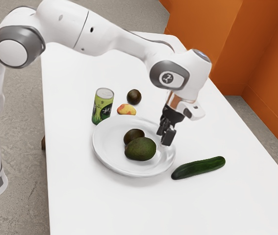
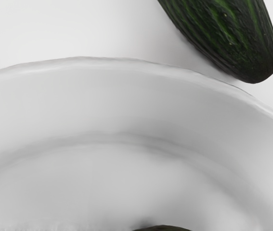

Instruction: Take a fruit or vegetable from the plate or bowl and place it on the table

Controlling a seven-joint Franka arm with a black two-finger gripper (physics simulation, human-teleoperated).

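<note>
A white table (image 1: 89, 205) bears a white plate (image 1: 110, 154); the gripper (image 1: 164, 139) is at the plate's cucumber side, its fingers' state indeterminable. The cucumber (image 1: 198, 168) and a green can (image 1: 103, 106) stand outside the plate; within it lie a large avocado (image 1: 140, 149) and a smaller dark fruit (image 1: 133, 136), the task's candidates.

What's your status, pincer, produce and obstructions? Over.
Pincer empty, above the plate's side. Large green avocado and smaller dark fruit on the plate, close together; may crowd a grasp. Cucumber lies outside, on the table. Over.
</note>
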